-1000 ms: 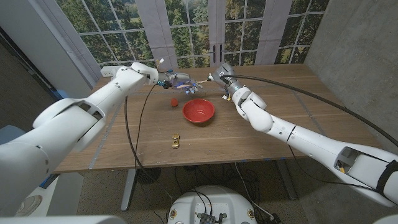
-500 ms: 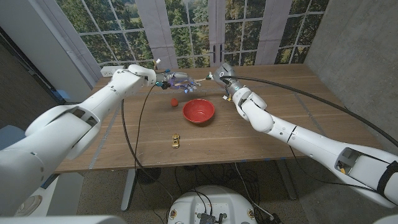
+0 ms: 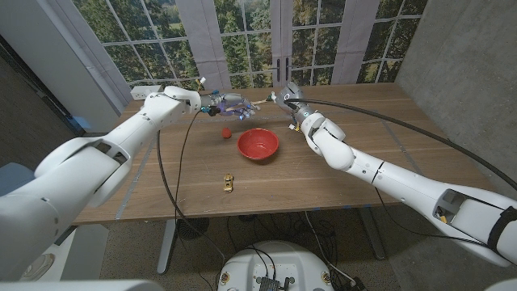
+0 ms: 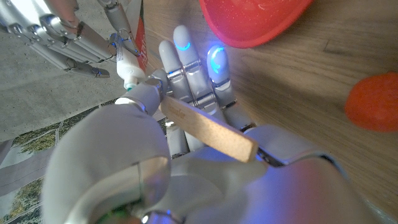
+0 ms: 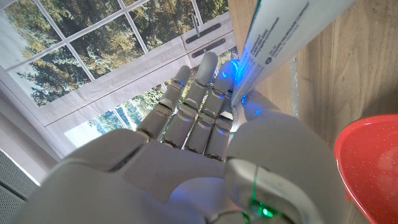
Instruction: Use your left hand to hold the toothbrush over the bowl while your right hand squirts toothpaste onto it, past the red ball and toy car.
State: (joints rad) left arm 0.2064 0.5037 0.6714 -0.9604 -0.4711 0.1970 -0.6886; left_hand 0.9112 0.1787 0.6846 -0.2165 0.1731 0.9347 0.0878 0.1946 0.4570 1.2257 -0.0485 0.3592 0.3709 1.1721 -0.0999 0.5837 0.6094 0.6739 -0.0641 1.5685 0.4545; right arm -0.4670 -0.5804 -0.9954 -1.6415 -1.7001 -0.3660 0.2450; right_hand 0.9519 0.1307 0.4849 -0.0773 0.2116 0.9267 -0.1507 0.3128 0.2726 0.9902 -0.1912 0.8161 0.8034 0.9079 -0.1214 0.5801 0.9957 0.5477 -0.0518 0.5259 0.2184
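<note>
Two arms meet above the far side of the wooden table [image 3: 339, 182], which is the biggest thing in the scene, with windows behind it. On it, nearer the robot than the two hands, sits the red bowl [image 3: 258, 144]; the red ball [image 3: 226, 131] lies just to its left, and the little yellow toy car [image 3: 229, 183] stands well apart towards the near edge.

The left hand [image 3: 229, 103] has its fingers closed round the wooden handle of the toothbrush [image 4: 205, 129], with the head reaching out towards the other hand. The right hand [image 3: 284, 97] pinches the toothpaste tube [image 5: 273, 40] between thumb and forefinger; in the left wrist view the tube's white nozzle shows just beside the brush end, though whether they touch I cannot tell.

Both hands hang beyond the bowl's far rim, not clearly over it, and the step in hand looks like squeezing the tube onto the brush. By my judgement the next move calls for drawing the right hand away from the brush, beyond the bowl, while the left hand keeps the brush level.
</note>
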